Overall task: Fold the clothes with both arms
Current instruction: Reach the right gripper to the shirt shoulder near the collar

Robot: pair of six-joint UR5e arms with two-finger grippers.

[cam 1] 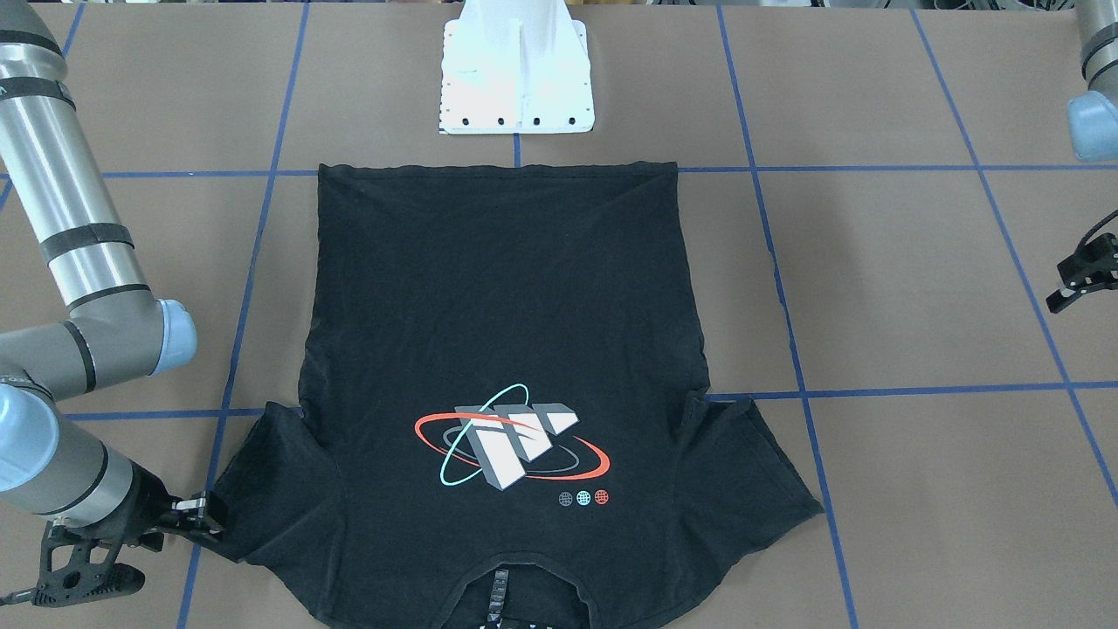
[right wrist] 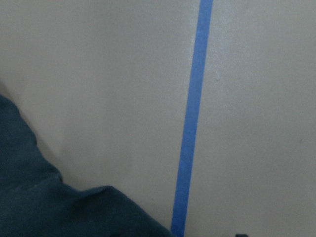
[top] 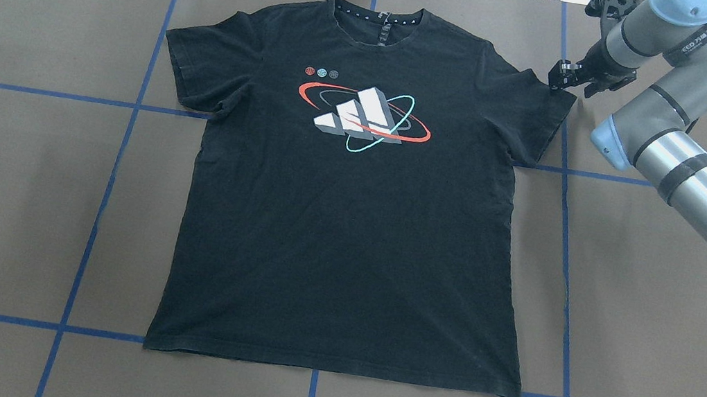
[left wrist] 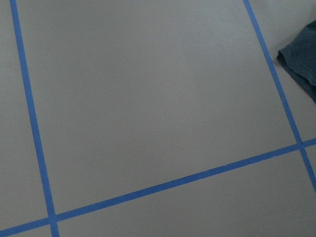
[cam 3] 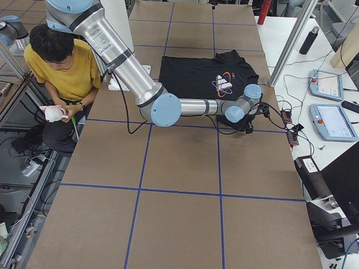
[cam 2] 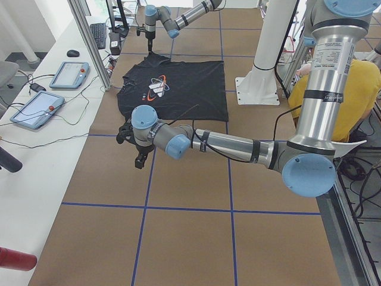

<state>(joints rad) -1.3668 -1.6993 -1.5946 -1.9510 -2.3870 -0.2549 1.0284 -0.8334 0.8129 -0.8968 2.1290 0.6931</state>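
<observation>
**T-shirt laid out for folding.** A black T-shirt (top: 349, 226) lies spread flat, print (top: 364, 116) upward, in the middle of the paper-covered surface (top: 659, 307). Its collar (top: 381, 15) points away from the robot and its hem (top: 328, 367) lies nearest the robot's base.

The right hand (top: 566, 77) sits low at the outer tip of the right-side sleeve (top: 539, 107), touching or just beside the cloth. Its fingers have not yet closed on the sleeve. The left hand (cam 1: 1076, 281) hangs well apart from the left-side sleeve (top: 200, 58), fingers spread and holding nothing. Its wrist camera shows bare surface, with only a sleeve edge at the frame's side.

**Handling, as judged.** The shirt is thin cotton, light and limp. It will probably sag and crease between two held points and may drag on the paper. A pinch should take both layers at an edge, with one hand at the sleeve tip or shoulder and the other at the matching hem corner. A single-layer pinch risks peeling front from back.
</observation>
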